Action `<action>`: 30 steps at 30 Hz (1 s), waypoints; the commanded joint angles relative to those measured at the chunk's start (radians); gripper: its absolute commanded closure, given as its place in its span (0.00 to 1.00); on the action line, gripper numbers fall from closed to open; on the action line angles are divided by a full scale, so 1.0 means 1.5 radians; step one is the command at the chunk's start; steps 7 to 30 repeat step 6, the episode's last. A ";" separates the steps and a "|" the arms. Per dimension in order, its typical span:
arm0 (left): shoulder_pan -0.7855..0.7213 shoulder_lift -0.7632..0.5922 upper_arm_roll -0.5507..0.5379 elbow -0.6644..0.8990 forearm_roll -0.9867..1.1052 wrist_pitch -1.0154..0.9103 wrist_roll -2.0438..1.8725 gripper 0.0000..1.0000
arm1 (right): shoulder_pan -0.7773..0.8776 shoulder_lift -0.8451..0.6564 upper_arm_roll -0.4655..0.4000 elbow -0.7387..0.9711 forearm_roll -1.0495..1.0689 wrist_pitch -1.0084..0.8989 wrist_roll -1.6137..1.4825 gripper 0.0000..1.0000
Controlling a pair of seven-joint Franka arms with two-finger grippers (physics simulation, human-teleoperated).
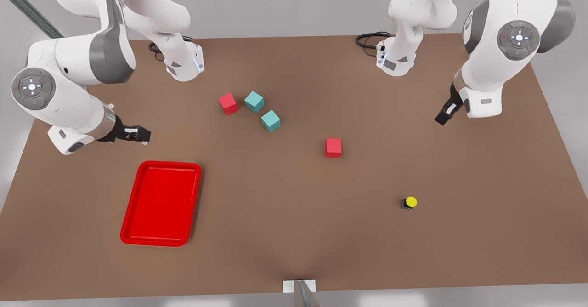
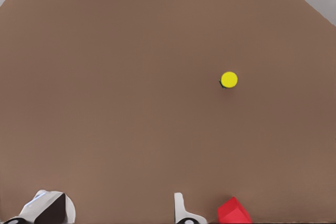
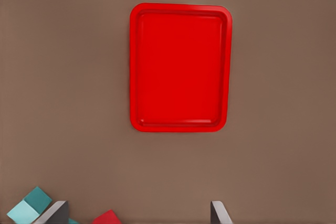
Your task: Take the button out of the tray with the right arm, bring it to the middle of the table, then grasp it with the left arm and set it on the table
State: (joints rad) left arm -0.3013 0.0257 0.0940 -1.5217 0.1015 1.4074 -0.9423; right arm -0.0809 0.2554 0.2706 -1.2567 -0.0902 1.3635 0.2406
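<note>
Button (image 1: 409, 202) sits on worktop (image 1: 482, 215), tray (image 1: 161, 203) bare. Both tools open, hold nothing: right tool (image 1: 140, 134) near tray, left tool (image 1: 444, 115) up high. Job looks done.

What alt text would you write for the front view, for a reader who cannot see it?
A yellow-capped button sits on the brown table toward the front view's right, far from the empty red tray. Both arms hover with open pincers, left pincer, right pincer.

The button (image 1: 409, 202), a tiny dark boxy body under a round yellow cap, stands on the brown desk (image 1: 294, 233) toward the front view's right, well apart from the tray (image 1: 161, 203). The tray is a glossy bright red rectangle with rounded corners and a low rim, lying flat on the desk at the front view's left with nothing in it.
</note>
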 commanded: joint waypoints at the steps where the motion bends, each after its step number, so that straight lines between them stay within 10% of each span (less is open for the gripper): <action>1: -0.011 -0.001 0.001 -0.001 -0.007 0.026 0.809 0.00 | -0.001 0.000 0.001 0.000 0.001 0.002 0.008 0.00; 30: -0.010 0.000 0.001 -0.008 -0.007 0.047 0.777 0.00 | -0.001 -0.001 0.001 0.000 0.001 0.002 0.007 0.00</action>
